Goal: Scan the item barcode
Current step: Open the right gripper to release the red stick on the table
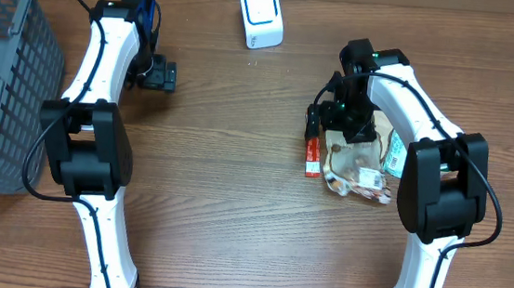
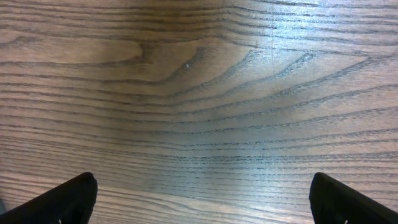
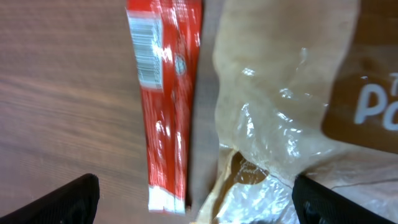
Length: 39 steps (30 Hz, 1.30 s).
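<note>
**A:** Where's the item with the barcode?

**B:** The red stick packet lies flat on the tabletop, nearer the robot than the white scanner and to its right, well apart from it. Its barcode faces up, at the end of the packet that points toward the scanner.

**A:** Anything against it?

**B:** A crinkled clear and tan snack bag lies just beside it, on the side farther from the scanner. A thin strip of wood shows between them along most of the packet; at the packet's near end I can't tell whether they touch.

**A:** And the right gripper?

**B:** It hangs over both, fingers spread wide with nothing between them. One fingertip is over bare wood, the other over the bag.

**A:** The left gripper?

**B:** Left of the scanner and a little nearer the robot, spread wide too, with only bare wood grain below it.

**A:** Anything else?

**B:** A grey mesh basket far to the scanner's left, at the tabletop's edge.
</note>
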### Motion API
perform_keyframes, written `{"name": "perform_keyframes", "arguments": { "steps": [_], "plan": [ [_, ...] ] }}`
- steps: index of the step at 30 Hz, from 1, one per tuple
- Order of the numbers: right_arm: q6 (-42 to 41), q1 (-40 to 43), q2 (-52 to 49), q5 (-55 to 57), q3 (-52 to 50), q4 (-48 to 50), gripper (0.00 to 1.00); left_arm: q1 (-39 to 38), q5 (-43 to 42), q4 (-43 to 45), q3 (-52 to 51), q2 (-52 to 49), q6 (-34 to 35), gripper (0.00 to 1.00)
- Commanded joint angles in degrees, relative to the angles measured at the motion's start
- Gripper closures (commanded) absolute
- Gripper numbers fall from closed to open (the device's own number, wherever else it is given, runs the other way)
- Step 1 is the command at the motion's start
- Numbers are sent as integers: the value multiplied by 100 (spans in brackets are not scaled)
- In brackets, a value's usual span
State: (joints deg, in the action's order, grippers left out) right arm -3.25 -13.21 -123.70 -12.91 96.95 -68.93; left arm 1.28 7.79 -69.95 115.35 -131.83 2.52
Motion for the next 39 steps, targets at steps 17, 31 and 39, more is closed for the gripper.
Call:
{"name": "perform_keyframes", "arguments": {
  "steps": [17,31,39],
  "plan": [
    [2,-22,-11,-24,-24,2092,0,9,50,17,107,-39,-125,0],
    [0,-22,219,-24,-24,2085,0,9,50,17,107,-39,-125,0],
    [0,-22,1082,-24,-24,2085,0,9,50,17,107,-39,-127,1]
  ]
}}
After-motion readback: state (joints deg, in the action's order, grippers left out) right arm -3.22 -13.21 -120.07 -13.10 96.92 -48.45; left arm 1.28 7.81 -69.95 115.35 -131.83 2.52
